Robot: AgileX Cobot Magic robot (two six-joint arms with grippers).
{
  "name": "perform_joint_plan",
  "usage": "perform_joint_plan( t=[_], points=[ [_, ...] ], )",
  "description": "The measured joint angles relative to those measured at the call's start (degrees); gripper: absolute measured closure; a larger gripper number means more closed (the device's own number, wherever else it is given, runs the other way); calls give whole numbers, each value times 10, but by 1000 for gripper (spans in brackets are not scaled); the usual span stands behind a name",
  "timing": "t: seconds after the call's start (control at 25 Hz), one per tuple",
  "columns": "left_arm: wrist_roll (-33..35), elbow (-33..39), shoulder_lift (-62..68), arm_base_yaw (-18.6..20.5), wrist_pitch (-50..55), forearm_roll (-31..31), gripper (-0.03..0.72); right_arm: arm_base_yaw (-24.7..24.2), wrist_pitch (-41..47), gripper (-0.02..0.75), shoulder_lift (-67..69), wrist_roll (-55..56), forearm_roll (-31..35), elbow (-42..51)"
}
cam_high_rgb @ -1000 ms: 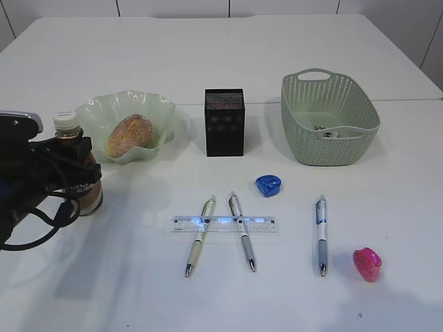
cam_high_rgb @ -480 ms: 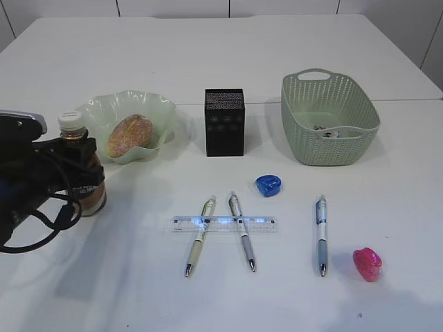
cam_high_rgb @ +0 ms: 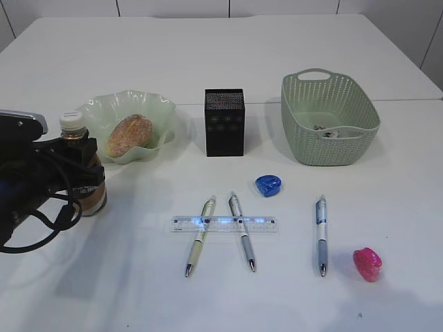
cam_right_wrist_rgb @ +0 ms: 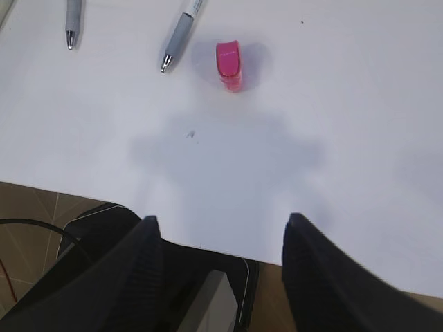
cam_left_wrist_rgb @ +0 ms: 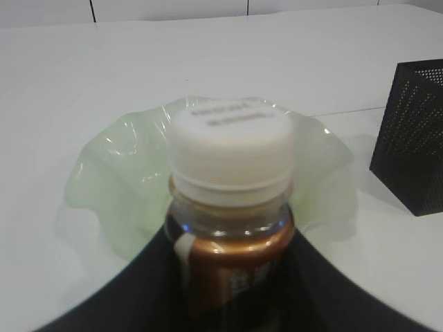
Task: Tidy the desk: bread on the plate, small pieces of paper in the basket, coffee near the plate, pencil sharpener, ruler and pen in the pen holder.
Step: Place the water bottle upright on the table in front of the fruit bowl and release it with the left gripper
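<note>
The white bench (cam_high_rgb: 208, 55) meets a pale panelled wall at its far edge. The left gripper (cam_high_rgb: 79, 169) clasps the coffee (cam_high_rgb: 83, 173) just near-left of the plate (cam_high_rgb: 156, 111). The right gripper (cam_right_wrist_rgb: 221, 242) gapes, holding nothing.

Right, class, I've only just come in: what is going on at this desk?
The left gripper holds the coffee bottle upright beside the green plate, where the bread already lies. The right gripper hangs open and empty at the desk's edge. Three pens, the ruler and two sharpeners remain outside the pen holder.
</note>
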Motion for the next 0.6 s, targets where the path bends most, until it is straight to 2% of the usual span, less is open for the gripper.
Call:
perform_joint_plan(
  t=[0.6],
  points=[
    [0, -3, 0, 0, 4, 1, 416, 0, 0, 297, 0, 0, 1, 0]
  ],
)
